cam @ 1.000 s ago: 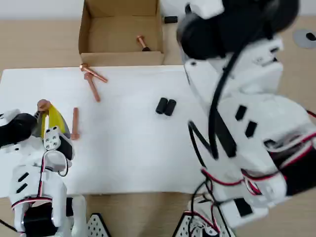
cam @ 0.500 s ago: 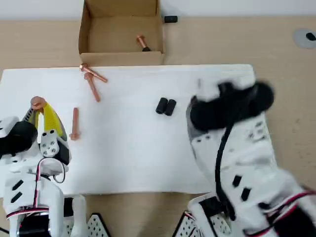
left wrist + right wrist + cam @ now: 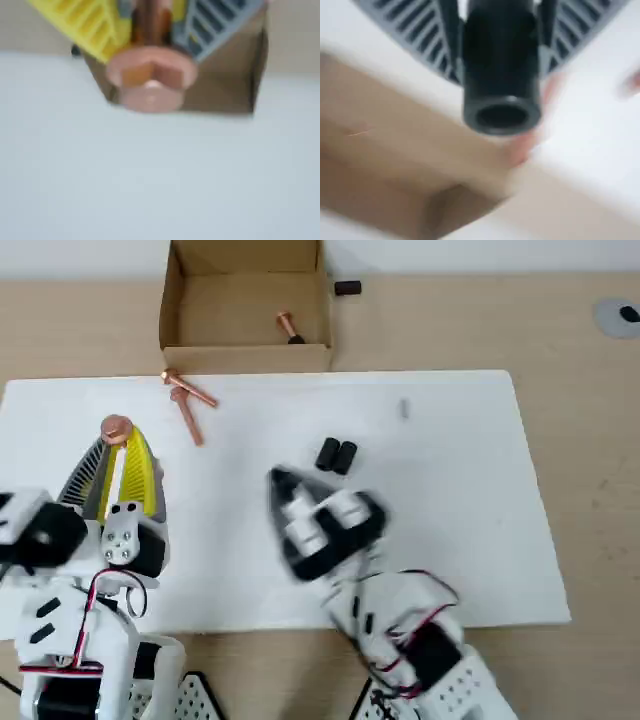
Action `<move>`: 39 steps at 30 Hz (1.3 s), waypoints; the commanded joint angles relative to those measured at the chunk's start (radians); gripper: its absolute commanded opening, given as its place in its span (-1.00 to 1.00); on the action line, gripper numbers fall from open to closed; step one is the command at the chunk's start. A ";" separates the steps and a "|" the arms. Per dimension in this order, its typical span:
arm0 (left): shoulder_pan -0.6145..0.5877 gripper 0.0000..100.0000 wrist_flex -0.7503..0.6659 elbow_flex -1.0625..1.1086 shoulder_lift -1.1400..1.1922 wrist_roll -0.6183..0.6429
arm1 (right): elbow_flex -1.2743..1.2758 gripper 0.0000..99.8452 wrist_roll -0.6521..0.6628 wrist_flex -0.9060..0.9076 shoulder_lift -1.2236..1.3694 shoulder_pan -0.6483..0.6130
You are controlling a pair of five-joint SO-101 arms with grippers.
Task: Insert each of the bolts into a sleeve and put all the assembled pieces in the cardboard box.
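Observation:
My left gripper [image 3: 118,462], with yellow fingers, is shut on a copper bolt [image 3: 116,428] over the left part of the white sheet [image 3: 450,490]. The bolt's head [image 3: 152,82] points up, and the left gripper [image 3: 150,22] clamps its shank. My right gripper [image 3: 501,40] is shut on a black sleeve [image 3: 501,75] whose open bore faces the camera. In the high view that right gripper [image 3: 285,488] is blurred near the sheet's middle, just short of two black sleeves [image 3: 336,456]. Two more bolts [image 3: 186,402] lie crossed near the box [image 3: 180,300].
One assembled bolt with sleeve [image 3: 290,327] lies inside the box. A lone black sleeve [image 3: 347,287] rests on the wooden table beyond the box's right wall. The sheet's right edge is bare. Both arm bases stand at the front edge.
The right arm has swung from the back right down to the sheet's middle front. My left gripper has moved right and farther away with the bolt.

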 commanded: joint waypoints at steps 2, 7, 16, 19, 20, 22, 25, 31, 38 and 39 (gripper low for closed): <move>0.074 -0.99 -0.044 -0.046 -0.004 -0.089 | 0.045 -0.98 -0.011 -0.094 -0.162 -0.153; 0.238 -0.99 0.075 -0.029 -0.004 -0.094 | 0.047 -0.98 -0.005 -0.195 -0.127 -0.231; 0.284 -0.99 0.109 -0.087 -0.004 -0.095 | 0.048 -0.98 -0.009 -0.213 -0.107 -0.237; 0.296 -0.99 0.110 -0.109 -0.004 -0.095 | 0.048 -0.98 -0.011 -0.213 -0.108 -0.237; 0.316 -0.99 0.117 -0.121 -0.004 -0.095 | 0.048 -0.98 -0.011 -0.213 -0.108 -0.237; 0.341 -0.99 0.153 -0.158 -0.004 -0.095 | 0.048 -0.98 -0.011 -0.212 -0.104 -0.237; 0.385 -0.99 0.232 -0.224 -0.004 -0.091 | 0.048 -0.98 -0.061 -0.212 -0.101 -0.237; 0.416 -0.99 0.316 -0.282 -0.004 -0.086 | 0.048 -0.98 -0.080 -0.210 -0.101 -0.237; 0.416 -0.99 0.330 -0.275 -0.005 0.003 | 0.048 -0.98 -0.080 -0.210 -0.101 -0.237; 0.420 -0.99 0.327 -0.275 -0.005 0.003 | 0.048 -0.98 -0.080 -0.210 -0.101 -0.237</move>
